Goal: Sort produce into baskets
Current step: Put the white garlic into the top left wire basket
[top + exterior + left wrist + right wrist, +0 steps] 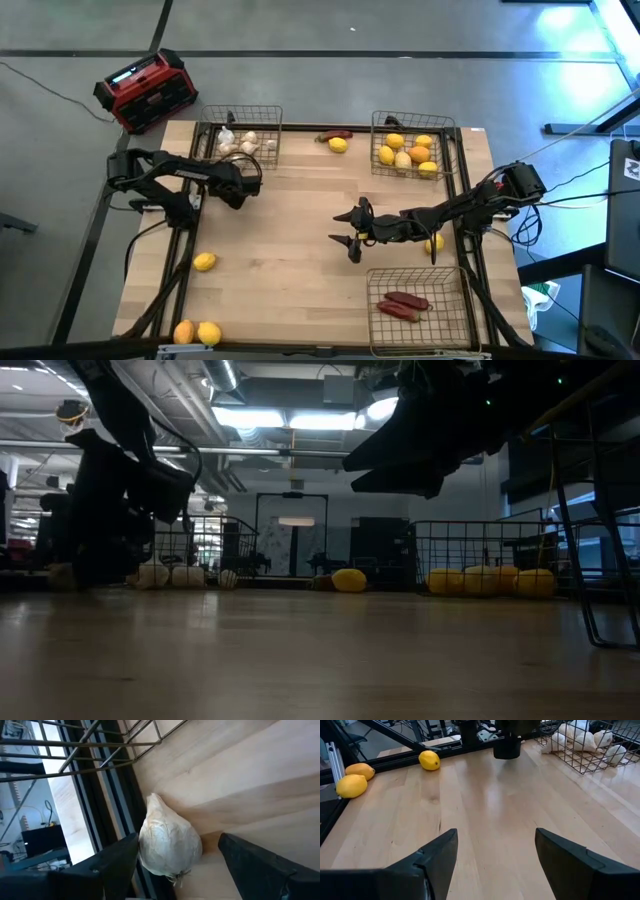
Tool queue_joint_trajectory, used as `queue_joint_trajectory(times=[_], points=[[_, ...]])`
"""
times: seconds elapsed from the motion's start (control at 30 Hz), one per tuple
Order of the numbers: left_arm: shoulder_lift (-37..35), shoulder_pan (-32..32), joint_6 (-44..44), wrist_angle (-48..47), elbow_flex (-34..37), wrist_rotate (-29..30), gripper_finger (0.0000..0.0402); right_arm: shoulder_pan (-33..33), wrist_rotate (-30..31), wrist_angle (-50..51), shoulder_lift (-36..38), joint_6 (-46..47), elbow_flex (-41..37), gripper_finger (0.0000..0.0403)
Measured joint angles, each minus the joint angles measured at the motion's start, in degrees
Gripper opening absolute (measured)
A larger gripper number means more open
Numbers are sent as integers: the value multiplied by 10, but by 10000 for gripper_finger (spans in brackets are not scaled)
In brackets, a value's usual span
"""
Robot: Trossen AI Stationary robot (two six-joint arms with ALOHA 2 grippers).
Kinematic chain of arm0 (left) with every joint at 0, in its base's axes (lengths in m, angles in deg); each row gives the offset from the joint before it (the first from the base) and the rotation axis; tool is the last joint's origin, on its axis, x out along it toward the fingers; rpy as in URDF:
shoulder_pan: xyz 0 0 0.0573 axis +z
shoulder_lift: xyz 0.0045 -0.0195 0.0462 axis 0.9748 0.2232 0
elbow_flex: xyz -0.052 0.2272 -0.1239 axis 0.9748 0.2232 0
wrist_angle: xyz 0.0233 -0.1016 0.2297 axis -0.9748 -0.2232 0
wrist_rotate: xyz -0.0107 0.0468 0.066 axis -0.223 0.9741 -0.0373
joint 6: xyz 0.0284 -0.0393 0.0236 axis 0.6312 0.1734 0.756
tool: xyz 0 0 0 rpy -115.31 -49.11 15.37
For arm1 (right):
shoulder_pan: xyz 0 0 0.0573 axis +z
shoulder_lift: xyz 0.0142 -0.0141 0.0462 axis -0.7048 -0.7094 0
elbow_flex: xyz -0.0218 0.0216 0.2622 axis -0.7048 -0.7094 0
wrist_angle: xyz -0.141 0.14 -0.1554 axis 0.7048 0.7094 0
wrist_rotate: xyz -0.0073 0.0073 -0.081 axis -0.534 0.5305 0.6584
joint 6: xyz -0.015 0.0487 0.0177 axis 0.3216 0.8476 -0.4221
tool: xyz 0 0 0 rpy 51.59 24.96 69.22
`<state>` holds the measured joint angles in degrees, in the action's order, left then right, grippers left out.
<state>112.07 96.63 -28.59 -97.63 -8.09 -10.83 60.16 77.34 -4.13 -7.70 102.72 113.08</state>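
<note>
On the far left, off the table's corner, sits a red and black box; along the table's left edge the left gripper hangs low with its fingers spread apart, and a whitish bulb lies on the wood between them, near the table's edge, with neither finger seen to touch it in the left wrist view; just beyond it stands the far-left basket, which holds several whitish bulbs; nearer the front on the left a lone yellow fruit lies on the bare table, and at the front-left corner an orange fruit and a yellow one lie side by side, touching or nearly so; toward the middle of the far edge a dark red pepper and a yellow fruit lie together between the two far baskets; right of centre the right gripper hovers above bare wood, fingers wide apart and holding nothing; the far-right basket contains a heap of yellow and orange fruits; another yellow fruit shows beside the right arm; the front-right basket holds dark red peppers.
</note>
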Motion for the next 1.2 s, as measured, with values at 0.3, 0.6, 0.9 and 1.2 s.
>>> queue_joint_trajectory(times=[0.3,0.6,0.9,1.2], points=[[-11,-30,1,2,0,-19,285,0,0,-2,0,0,0,264],[-63,-66,-13,22,0,-87,285,0,0,-3,0,0,0,264],[-90,-116,-25,65,-3,-101,286,0,0,-7,0,0,0,264],[-94,-114,-94,-10,-30,-7,286,0,0,-11,0,0,0,264]])
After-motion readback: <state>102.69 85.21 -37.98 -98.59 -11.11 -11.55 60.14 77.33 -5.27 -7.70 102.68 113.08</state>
